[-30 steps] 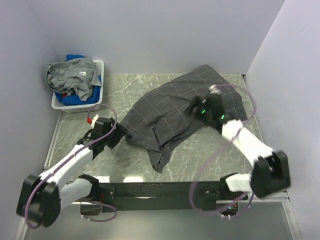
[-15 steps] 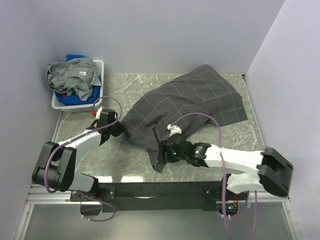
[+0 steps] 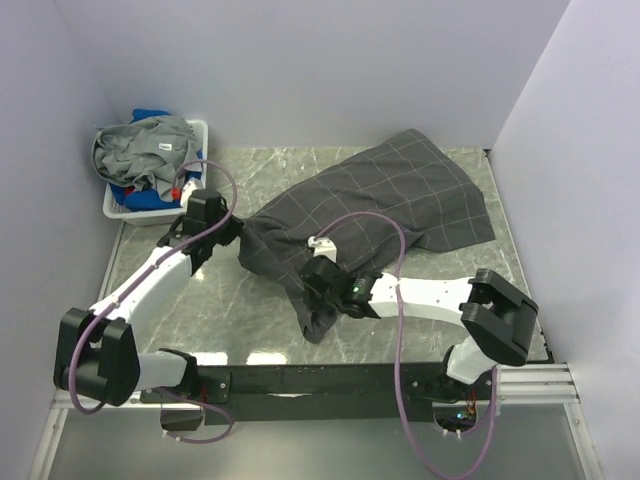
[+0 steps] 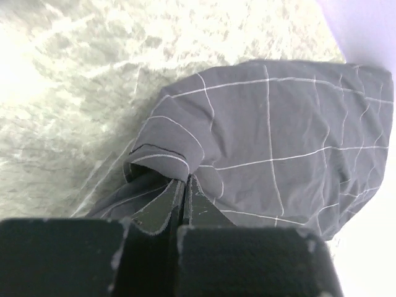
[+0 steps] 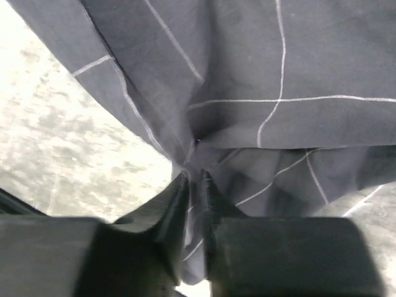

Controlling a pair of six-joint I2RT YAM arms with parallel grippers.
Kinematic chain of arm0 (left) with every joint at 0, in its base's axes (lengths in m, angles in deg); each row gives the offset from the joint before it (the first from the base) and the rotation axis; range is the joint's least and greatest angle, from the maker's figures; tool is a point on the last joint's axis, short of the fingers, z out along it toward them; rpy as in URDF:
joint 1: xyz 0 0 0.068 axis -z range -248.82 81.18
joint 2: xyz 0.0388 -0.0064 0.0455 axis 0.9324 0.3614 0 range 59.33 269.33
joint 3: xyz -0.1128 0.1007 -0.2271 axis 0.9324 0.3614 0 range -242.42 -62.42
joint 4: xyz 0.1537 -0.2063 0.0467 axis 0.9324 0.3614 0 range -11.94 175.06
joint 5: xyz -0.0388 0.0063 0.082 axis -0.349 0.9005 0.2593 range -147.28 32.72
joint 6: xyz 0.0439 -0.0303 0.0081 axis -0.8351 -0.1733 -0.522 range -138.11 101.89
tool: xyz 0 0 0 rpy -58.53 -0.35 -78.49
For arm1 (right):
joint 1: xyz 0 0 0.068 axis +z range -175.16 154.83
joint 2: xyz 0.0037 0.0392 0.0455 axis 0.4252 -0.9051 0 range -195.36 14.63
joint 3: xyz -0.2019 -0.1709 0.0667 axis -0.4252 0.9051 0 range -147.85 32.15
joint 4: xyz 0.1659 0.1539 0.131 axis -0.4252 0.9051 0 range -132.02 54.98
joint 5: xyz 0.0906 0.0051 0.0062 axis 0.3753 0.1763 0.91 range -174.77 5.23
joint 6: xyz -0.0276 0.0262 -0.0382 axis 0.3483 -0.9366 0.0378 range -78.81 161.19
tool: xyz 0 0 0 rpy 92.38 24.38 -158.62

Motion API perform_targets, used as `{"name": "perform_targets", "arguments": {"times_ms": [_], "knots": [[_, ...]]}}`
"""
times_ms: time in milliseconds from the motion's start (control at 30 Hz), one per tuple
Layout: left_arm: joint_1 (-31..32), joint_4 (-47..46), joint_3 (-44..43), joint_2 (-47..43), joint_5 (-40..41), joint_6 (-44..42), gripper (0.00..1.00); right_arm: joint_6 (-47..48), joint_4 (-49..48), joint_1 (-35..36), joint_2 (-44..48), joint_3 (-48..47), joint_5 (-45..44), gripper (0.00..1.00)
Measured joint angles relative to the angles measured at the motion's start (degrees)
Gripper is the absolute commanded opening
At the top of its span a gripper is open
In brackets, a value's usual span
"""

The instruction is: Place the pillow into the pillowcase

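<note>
Reaching raised from 7 o'clock w/ L tool [image 3: 236,242], clenched on pillowcase [image 3: 400,200] at its 9 o'clock edge. Forearm flat from 4 o'clock w/ R tool [image 3: 312,282], pinching 6 o'clock flap. Sprawled mid-table [image 3: 250,322] out to 1 o'clock.

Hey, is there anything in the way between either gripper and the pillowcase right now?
Nothing visible. The left gripper and the right gripper are each pinched shut on a fold of the pillowcase. The pillow shows in no view.
</note>
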Motion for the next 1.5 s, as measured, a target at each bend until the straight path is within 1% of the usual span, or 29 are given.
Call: {"name": "perform_targets", "arguments": {"times_ms": [33,67,200,333,400,467,600,767,800,833,867,900,933,967,1000,1067,1100,1167,1233,1300,1333,1367,1400,1500], "knots": [[-0.04,1.31,-0.98,-0.33,0.44,-0.35,0.01,-0.02,0.28,0.22,0.09,-0.52,-0.13,0.04],[-0.17,2.64,-2.05,-0.7,0.98,-0.7,0.01,-0.04,0.57,0.35,0.37,-0.76,-0.31,0.01],[-0.66,9.07,-6.56,-2.49,2.03,-2.4,0.01,-0.02,4.39,0.7,5.9,-0.52,-1.55,0.0],[-0.57,15.23,-12.37,-3.8,1.86,-3.48,0.01,-0.04,10.91,0.74,20.06,-0.83,-6.14,0.0],[-0.2,17.44,-14.82,-4.37,0.59,-3.58,0.01,0.0,14.43,0.74,27.06,-2.95,-8.41,0.0],[0.44,18.58,-16.74,-5.07,-1.11,-3.67,0.01,0.2,17.7,0.81,31.78,-5.79,-9.84,0.0],[1.27,19.61,-19.63,-5.73,-3.76,-3.78,0.01,0.5,23.04,1.18,34.88,-9.99,-10.51,0.0],[0.79,19.69,-21.55,-4.59,-5.05,-4.63,0.01,1.22,23.91,4.15,33.27,-10.05,-8.37,0.0],[0.02,19.74,-21.86,-3.63,-5.77,-4.72,0.01,1.31,23.28,5.16,32.24,-9.79,-7.98,0.02],[-0.85,19.78,-22.03,-2.51,-6.47,-4.87,0.01,1.46,22.36,6.25,30.91,-9.6,-7.74,0.09],[-1.79,19.85,-22.05,-1.38,-6.8,-5.09,0.01,1.7,20.57,7.52,29.27,-8.96,-7.26,0.2],[-2.6,20.37,-22.05,-0.33,-7.06,-5.35,0.04,1.92,19.19,8.28,28.13,-8.28,-6.45,0.41],[-3.61,20.55,-22.05,0.96,-6.01,-5.99,0.12,2.49,18.78,9.35,26.99,-7.32,-4.66,0.5],[-5.92,19.39,-22.29,3.04,-3.96,-6.62,0.26,3.21,19.5,10.8,26.49,-5.57,-2.12,0.55],[-8.09,18.53,-22.47,4.72,-2.73,-7.04,0.51,2.8,20.17,11.5,26.25,-4.59,-1.16,0.62],[-11.52,16.68,-22.08,7.34,-0.85,-7.74,0.61,3.37,22.05,13.38,25.51,-2.6,0.48,0.65],[-12.48,15.5,-21.2,7.74,-0.39,-7.8,0.69,3.28,22.91,13.66,25.14,-2.08,0.39,0.68],[-12.92,13.57,-17.81,6.99,0.22,-7.82,0.7,2.8,24.02,13.68,24.52,-1.7,-0.5,0.68],[-12.48,13.75,-14.93,5.4,1.16,-7.67,0.7,1.99,23.71,13.68,24.33,-0.98,-1.16,0.67],[-12.2,13.97,-13.53,4.28,2.14,-7.43,0.64,1.33,22.77,14.05,23.54,-0.33,-1.64,0.65],[-12.11,13.64,-12.9,3.82,2.69,-7.23,0.63,1.2,22.08,14.43,22.43,-0.33,-2.08,0.62],[-12.11,13.49,-12.24,3.43,3.13,-6.91,0.62,1.18,21.07,14.82,20.39,-0.48,-2.38,0.58],[-12.11,13.2,-11.43,3.08,3.61,-6.36,0.62,1.33,20.22,15.19,17.86,-1.03,-2.71,0.56],[-12.15,12.07,-8.96,2.93,3.91,-4.94,0.62,2.29,18.21,16.39,7.8,-4.52,-3.85,0.55]]}}
